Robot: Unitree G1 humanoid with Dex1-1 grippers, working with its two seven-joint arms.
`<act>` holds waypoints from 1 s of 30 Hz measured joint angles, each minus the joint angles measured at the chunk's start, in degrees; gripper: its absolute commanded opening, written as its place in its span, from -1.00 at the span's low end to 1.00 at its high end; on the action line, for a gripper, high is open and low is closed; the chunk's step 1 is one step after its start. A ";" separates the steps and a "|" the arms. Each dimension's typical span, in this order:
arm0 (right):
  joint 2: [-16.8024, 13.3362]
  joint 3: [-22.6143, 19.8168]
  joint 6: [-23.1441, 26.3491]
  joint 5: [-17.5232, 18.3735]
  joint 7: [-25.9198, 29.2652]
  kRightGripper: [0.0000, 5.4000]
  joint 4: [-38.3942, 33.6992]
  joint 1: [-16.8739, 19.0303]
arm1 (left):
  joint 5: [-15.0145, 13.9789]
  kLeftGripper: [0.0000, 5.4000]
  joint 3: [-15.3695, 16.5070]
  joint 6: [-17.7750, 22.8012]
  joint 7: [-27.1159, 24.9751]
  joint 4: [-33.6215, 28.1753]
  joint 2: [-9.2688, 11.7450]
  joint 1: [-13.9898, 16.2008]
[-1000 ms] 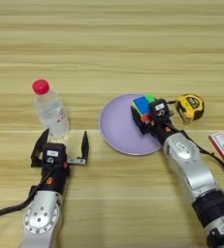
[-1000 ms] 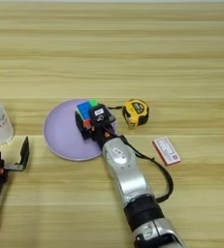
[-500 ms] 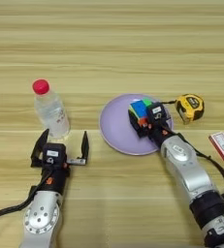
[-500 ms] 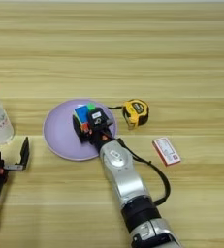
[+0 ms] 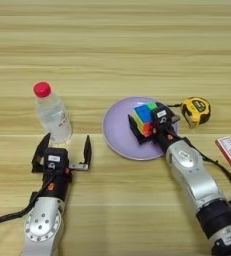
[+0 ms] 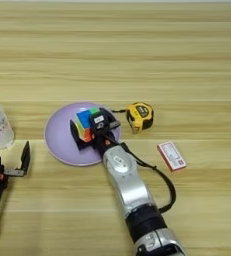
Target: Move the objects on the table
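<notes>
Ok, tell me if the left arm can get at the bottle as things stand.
Probably yes: the left pincer is open just in front of the bottle, and nothing lies between them.

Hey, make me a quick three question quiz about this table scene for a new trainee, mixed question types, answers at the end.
1. True or false: the cube lies on the purple plate.
2. Which tool is at the cube? A) left tool B) right tool
3. Fill in: the bottle has a ____ cap.

Key: 1 true. 2 B; the left tool stands open just below the bottle. 3 red.
</notes>
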 measured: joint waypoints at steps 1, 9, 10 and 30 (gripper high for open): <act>-0.09 0.01 0.01 -0.11 -0.03 0.99 -0.97 0.28 | 0.00 1.00 0.00 0.00 0.00 -0.01 0.00 0.02; -1.04 -0.02 1.51 -0.12 0.10 0.99 -8.41 2.47 | 0.02 1.00 -0.05 0.00 0.03 -0.28 -0.07 0.12; -1.25 -0.02 1.70 -0.12 0.15 0.99 -9.42 2.92 | 0.02 1.00 -0.05 0.00 0.06 -0.29 -0.08 0.13; -11.09 -9.89 3.17 5.11 3.75 0.99 -25.94 14.30 | 1.55 1.00 -0.34 0.00 1.84 -0.65 -0.25 0.31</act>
